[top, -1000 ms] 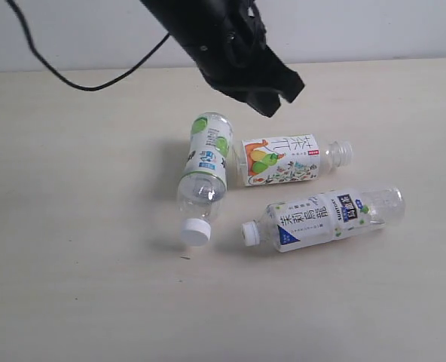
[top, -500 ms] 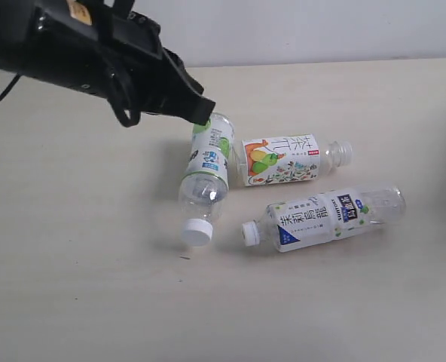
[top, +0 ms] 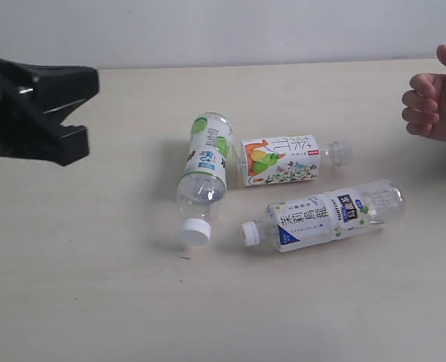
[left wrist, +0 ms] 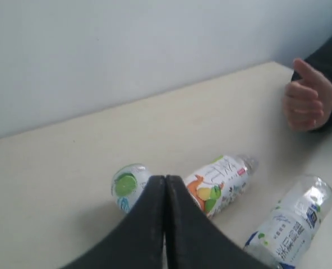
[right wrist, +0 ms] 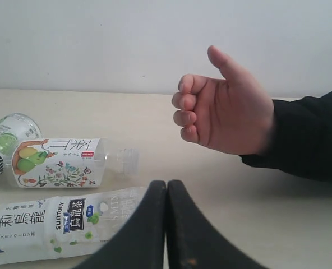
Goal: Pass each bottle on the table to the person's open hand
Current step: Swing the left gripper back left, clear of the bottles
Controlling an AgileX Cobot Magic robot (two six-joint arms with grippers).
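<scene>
Three bottles lie on their sides on the table [top: 95, 286]: a green-label bottle [top: 204, 170], a pear-picture bottle [top: 283, 160] and a blue-label bottle [top: 325, 215]. The person's hand [top: 432, 102] is at the right edge, fingers curled and thumb up, holding nothing. My left gripper [left wrist: 165, 179] is shut and empty, well back from the green-label bottle [left wrist: 129, 185]; its arm [top: 27, 113] fills the left edge. My right gripper [right wrist: 166, 184] is shut and empty, on the near side of the blue-label bottle [right wrist: 59, 224] and short of the hand [right wrist: 227, 112]. It is outside the exterior view.
A pale wall [top: 245, 30] runs along the table's far edge. A black sleeve [right wrist: 312, 134] covers the person's wrist.
My left arm has swung from above the bottles to the left edge of the exterior view. The person's hand has come in at the right. The bottles have not moved.
</scene>
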